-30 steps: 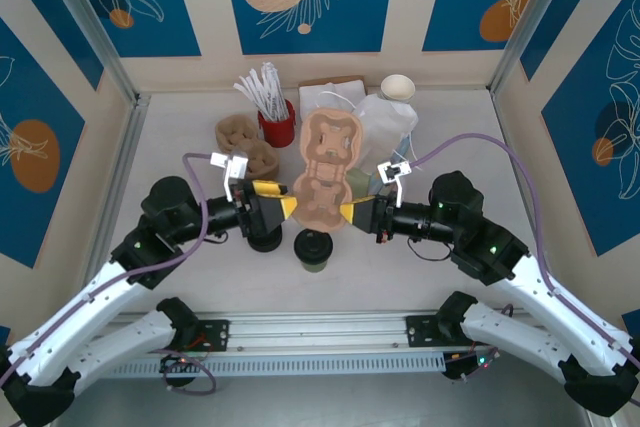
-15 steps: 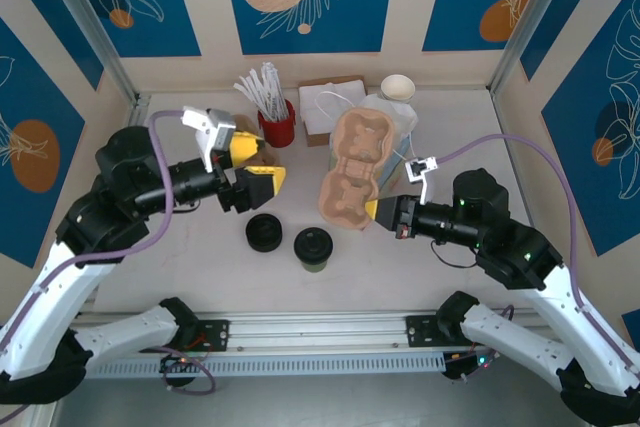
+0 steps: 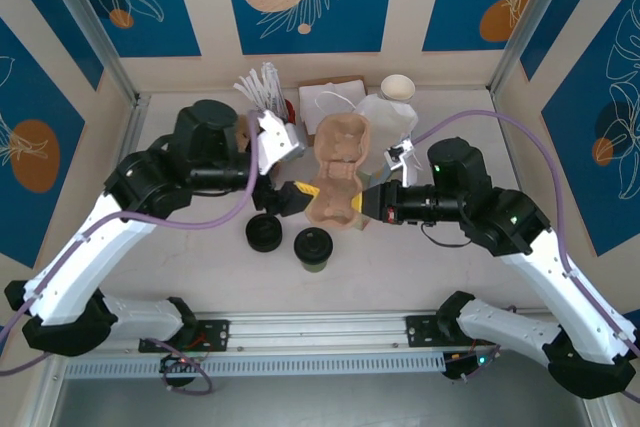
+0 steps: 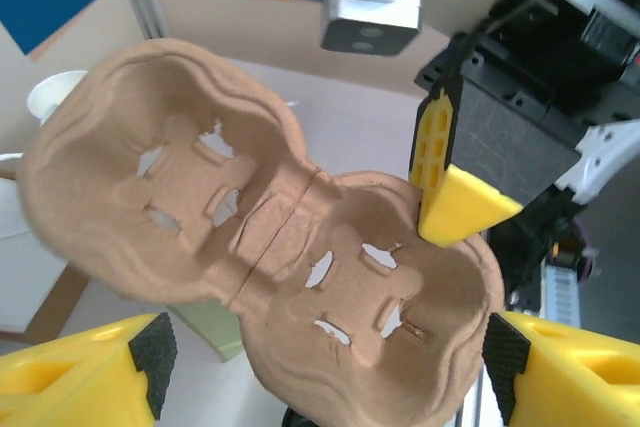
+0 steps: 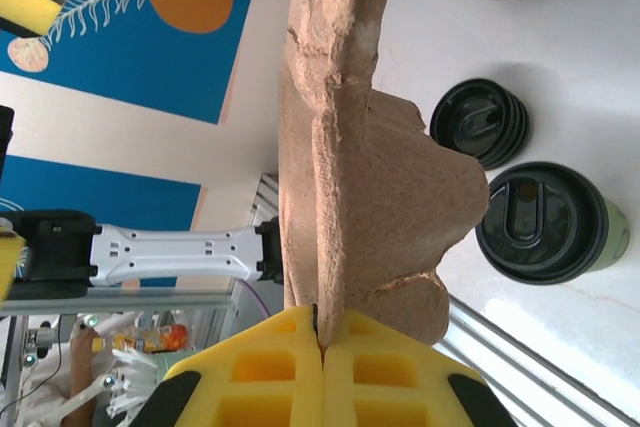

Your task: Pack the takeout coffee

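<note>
pulp carrier (image 3: 335,172) hangs over mid-worktop, blocking the centre lane. lid stack (image 3: 264,233) and coffee (image 3: 313,247) crowd its near side. near-right worktop (image 3: 390,277) is bare.

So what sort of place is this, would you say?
Probably a mock coffee counter inside a robot test booth: a lidded cup, spare lids, a pulp carrier and wrapped straws on a table walled by painted panels.

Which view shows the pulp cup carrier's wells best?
Left wrist: the cup carrier faces the lens, with both wells and their slots open to view. Top external shows it held between the arms, smaller. Right wrist sees it edge-on, pinched by the right gripper.
</note>
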{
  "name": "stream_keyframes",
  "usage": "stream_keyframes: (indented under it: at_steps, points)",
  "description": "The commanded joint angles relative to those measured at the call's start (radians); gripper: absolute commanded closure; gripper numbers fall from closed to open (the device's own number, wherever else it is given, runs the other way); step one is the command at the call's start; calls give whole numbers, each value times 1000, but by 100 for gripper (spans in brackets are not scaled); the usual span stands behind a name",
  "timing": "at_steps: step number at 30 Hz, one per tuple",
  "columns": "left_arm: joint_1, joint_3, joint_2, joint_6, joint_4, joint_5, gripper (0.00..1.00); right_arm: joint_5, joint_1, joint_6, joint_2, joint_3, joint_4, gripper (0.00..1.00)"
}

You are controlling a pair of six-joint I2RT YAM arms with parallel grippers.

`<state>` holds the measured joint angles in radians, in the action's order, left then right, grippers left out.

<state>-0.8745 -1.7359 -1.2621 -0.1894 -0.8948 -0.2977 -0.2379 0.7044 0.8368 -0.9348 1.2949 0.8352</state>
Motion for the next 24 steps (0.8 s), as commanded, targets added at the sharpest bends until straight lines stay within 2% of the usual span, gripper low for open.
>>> stream_keyframes:
  at_steps: [1,5,13,20,24]
  points:
    - [-21,-49,-42,-122,-73,42,17,-75,4,-35,-15,37,58,100]
    - [-22,-57,-86,-233,-110,18,16,-133,4,-91,-38,47,65,100]
    - [-21,2,-84,-316,-50,31,17,-210,4,-133,-82,87,57,100]
    - [-25,-26,-92,-339,-84,120,32,-204,2,-163,-120,90,22,100]
    - [-26,-44,-111,-343,-131,159,34,-223,-2,-177,-134,84,-6,100]
